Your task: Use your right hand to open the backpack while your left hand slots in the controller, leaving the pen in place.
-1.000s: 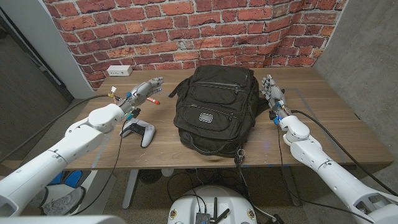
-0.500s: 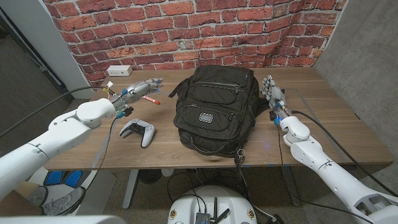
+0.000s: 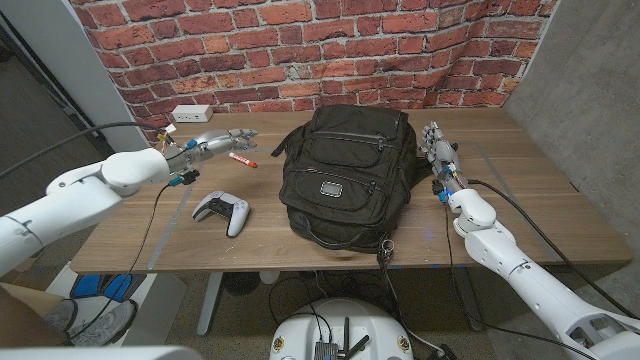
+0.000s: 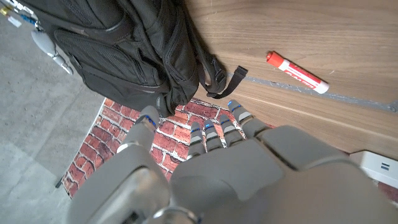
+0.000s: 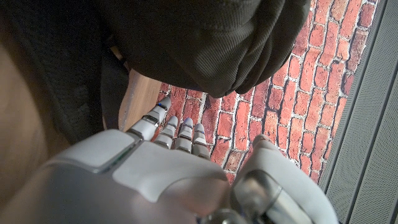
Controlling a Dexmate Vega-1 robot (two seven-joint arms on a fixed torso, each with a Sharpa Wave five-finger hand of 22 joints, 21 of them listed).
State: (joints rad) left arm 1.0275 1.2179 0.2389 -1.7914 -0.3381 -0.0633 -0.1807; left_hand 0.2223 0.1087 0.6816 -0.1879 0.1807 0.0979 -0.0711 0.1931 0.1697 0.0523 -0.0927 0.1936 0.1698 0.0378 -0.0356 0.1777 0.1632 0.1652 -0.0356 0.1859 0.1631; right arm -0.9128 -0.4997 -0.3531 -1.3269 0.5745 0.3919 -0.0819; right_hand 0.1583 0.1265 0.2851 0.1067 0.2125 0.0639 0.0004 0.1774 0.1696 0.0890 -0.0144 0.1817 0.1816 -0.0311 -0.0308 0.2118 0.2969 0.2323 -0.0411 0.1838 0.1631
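One backpack, controller, pen.

Robot test lab or office: red brick wall, concrete side wall, wooden desk, power strip at its far-left corner.

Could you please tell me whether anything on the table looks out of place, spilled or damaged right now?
Nothing stands out. The backpack lies closed in the middle of the table, the controller sits intact to its left, and the pen lies capped behind it. Both the left hand and right hand hold nothing.
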